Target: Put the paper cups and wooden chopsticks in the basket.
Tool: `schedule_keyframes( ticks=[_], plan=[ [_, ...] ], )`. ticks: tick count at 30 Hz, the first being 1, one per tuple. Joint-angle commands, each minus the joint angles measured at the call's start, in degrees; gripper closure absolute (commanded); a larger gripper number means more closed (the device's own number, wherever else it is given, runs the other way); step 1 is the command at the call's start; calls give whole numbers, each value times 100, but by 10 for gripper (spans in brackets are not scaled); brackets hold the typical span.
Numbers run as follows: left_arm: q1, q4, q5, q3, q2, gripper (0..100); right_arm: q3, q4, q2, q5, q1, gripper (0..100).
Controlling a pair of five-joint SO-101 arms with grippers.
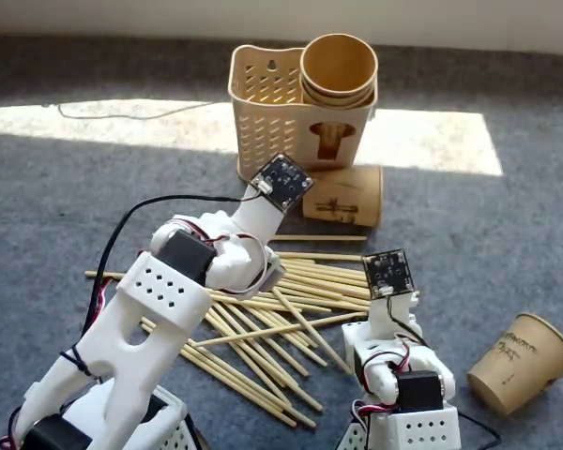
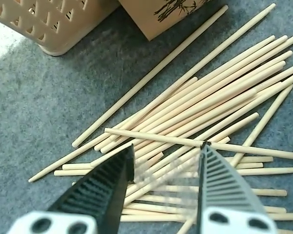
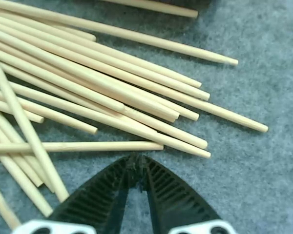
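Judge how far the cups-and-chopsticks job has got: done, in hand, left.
Done: a stack of cups sits in the basket. In hand: nothing; the left hand is open above the chopsticks, the right hand shut, empty. Left: all those chopsticks, the cup lying by the basket and the cup lying farther off.

A grey carpet [image 1: 66,197] covers the surface. A thin cord [image 1: 113,116] lies far left, across a sunlit patch.
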Motion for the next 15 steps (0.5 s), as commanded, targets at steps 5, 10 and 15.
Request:
schedule_keyframes(
  ticks=[5, 10, 15],
  plan=[
    [66, -53, -9, -295, 4, 784, 681, 4, -92, -44, -66, 988],
    [75, -44, -9, -497, 4, 784, 681, 4, -92, -44, -66, 988],
    [75, -35, -9, -611, 154, 784, 681, 4, -92, -44, -66, 988]
  ],
)
